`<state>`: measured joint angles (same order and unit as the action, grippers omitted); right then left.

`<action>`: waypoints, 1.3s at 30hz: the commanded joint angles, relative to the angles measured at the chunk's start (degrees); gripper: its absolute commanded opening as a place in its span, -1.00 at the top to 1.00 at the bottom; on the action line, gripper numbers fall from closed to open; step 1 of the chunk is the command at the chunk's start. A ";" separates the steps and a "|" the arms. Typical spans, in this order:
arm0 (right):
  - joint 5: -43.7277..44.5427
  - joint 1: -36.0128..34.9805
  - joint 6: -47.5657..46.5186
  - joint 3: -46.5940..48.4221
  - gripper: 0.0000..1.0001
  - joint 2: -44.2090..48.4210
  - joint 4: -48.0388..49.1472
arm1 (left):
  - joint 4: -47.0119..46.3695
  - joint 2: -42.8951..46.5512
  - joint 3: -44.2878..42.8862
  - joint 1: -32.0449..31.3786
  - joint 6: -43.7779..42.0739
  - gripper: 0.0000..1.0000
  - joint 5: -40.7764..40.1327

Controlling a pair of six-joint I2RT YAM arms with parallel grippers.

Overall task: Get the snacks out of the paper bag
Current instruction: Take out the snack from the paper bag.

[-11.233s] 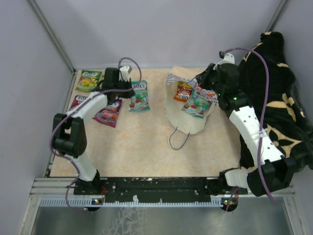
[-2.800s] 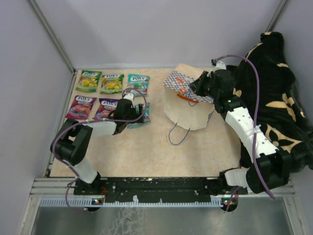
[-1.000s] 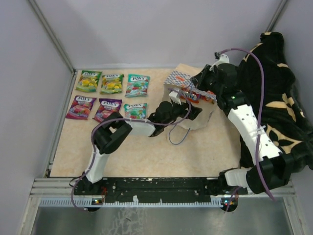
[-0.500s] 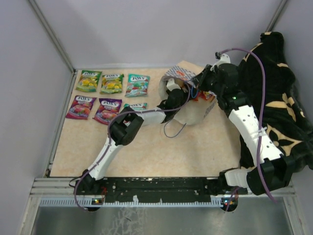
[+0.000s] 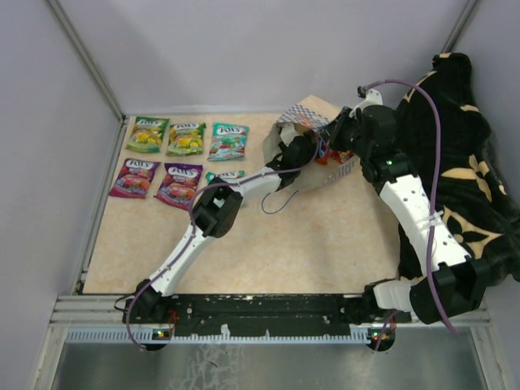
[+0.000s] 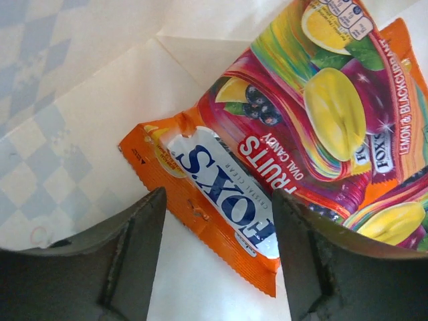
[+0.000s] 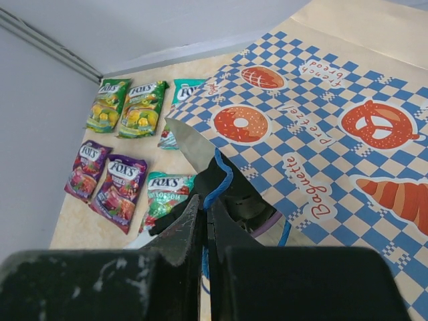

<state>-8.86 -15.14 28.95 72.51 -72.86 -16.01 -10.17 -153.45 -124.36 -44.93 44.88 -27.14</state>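
In the top external view, the left arm is stretching across the worktop (image 5: 284,244) and its left pincer (image 5: 302,150) is now sitting inside the mouth of the paper bag (image 5: 313,110). One second earlier it was already in the mouth of the bag, so the reach-in step is being completed. Six snacks (image 5: 186,138) are lying in two rows at the far left of the worktop, unchanged over that second. The sixth, teal packet is partly hidden by the arm. The right pincer (image 5: 333,138) is holding the bag's rim up beside the black-and-tan blanket (image 5: 455,122). In the left wrist view, the left pincer (image 6: 221,200) is standing with its jaws apart, straddling the crimped end of an orange fruit-candy packet (image 6: 287,134) that is lying on the bag's inner wall (image 6: 80,100). Contact with the packet cannot be confirmed. By judgement, closing on that end is the next action. In the right wrist view, the right pincer (image 7: 204,200) is clamped together on the blue cord handle (image 7: 221,174), keeping the checkered band of the bag (image 7: 321,134) raised and the mouth open. The task is judged well advanced, with at least this one packet remaining inside.
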 commanded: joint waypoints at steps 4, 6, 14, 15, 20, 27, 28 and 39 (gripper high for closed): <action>-0.28 0.39 -0.74 2.86 0.97 0.48 2.02 | 2.91 -3.50 -2.40 1.63 -1.13 0.04 5.60; -0.32 0.37 -0.75 2.89 0.97 0.47 1.95 | 2.34 -3.56 -2.35 1.96 -1.33 0.31 7.73; -0.24 0.39 -0.99 2.38 0.97 0.64 1.96 | -4.93 3.86 7.54 2.83 -4.11 1.00 10.64; -0.27 0.42 -0.96 2.26 0.97 0.69 2.06 | -6.23 5.50 9.51 2.83 -4.88 1.00 10.21; -0.24 0.37 -0.86 1.94 0.97 0.85 2.30 | -14.10 15.99 21.64 2.27 -9.79 1.00 5.43; -0.89 0.37 -0.05 1.39 0.97 0.31 3.35 | -9.32 20.83 25.70 1.94 -8.35 0.99 2.78; -0.87 0.41 0.07 1.28 0.97 0.27 3.42 | -7.46 20.78 25.47 1.95 -6.44 0.77 3.78; -0.37 0.37 0.46 0.32 0.97 0.77 3.80 | 4.95 16.41 21.38 1.98 17.41 -0.40 16.49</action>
<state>-9.17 -15.14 29.19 72.44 -72.86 -15.40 -9.47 -133.95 -99.66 -43.29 52.16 -16.60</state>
